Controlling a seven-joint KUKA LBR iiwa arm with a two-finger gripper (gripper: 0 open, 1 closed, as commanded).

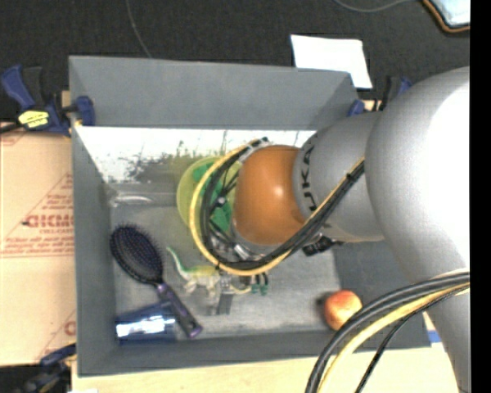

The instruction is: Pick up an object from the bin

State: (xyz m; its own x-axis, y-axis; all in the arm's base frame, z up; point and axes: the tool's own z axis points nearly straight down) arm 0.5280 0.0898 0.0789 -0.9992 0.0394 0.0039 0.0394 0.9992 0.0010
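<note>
Yellow-green small thing, front-middle of bin, just beside tool. Prob. light, maybe soft; grip across narrow middle. Tool spread or pressed: can't tell. Hairbrush near, to the view's left.

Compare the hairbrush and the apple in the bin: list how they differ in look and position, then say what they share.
The hairbrush is dark, almost black, with a purplish handle; the apple is red and yellow. The hairbrush is long and lies diagonally; the apple is round. The hairbrush lies at the left of the bin, the apple at its lower right. Both rest loose on the bin floor.
</note>
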